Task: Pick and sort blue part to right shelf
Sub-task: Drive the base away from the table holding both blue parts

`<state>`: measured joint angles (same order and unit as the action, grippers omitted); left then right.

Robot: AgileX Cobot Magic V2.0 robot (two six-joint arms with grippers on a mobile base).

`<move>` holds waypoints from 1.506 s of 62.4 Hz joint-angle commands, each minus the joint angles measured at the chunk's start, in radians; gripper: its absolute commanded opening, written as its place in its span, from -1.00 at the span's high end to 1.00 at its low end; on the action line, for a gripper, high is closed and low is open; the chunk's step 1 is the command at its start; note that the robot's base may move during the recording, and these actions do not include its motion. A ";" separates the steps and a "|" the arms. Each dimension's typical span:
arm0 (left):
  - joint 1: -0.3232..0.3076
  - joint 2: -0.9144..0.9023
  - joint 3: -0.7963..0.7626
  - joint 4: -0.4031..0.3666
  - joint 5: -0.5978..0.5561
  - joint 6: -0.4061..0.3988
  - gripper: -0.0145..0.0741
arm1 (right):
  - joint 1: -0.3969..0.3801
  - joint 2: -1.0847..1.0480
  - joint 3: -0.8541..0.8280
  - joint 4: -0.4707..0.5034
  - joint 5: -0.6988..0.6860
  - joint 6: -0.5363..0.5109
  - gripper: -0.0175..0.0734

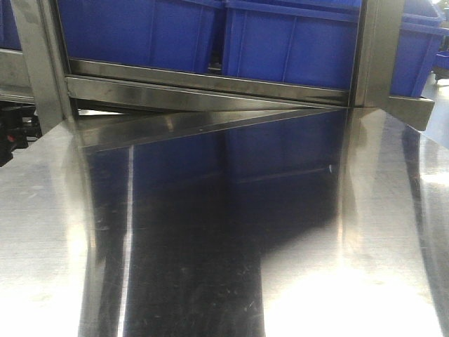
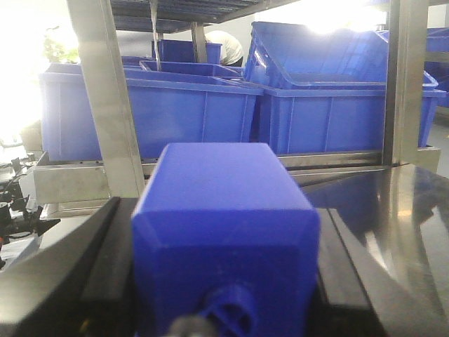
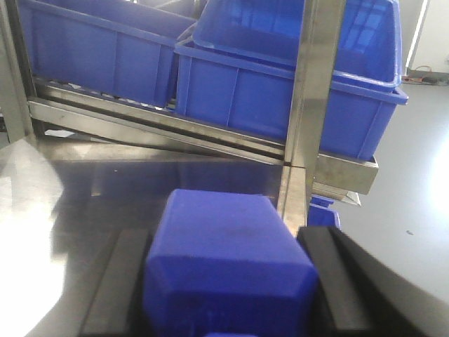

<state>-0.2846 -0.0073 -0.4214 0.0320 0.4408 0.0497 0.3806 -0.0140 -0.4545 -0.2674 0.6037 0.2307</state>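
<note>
The left gripper (image 2: 224,210) is closed to the width of a blue part (image 2: 224,246), a smooth boxy block with bevelled edges and a small knob on its near end. The right gripper (image 3: 224,235) clamps a second blue part (image 3: 224,267) of the same shape, and both parts are over the table (image 1: 393,267). Beyond them, bare polished steel runs open to the front rail (image 1: 210,96) of the right shelf (image 1: 35,63), with one upright post (image 3: 312,105) close ahead-right of the right gripper and large blue bins (image 1: 295,42) side by side behind the rail.
</note>
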 commanded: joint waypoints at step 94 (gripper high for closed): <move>-0.004 0.003 -0.025 -0.001 -0.089 -0.002 -0.04 | 0.003 0.013 -0.017 -0.027 -0.093 -0.010 -0.01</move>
<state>-0.2846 -0.0073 -0.4214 0.0320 0.4431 0.0497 0.3806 -0.0140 -0.4449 -0.2699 0.6019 0.2283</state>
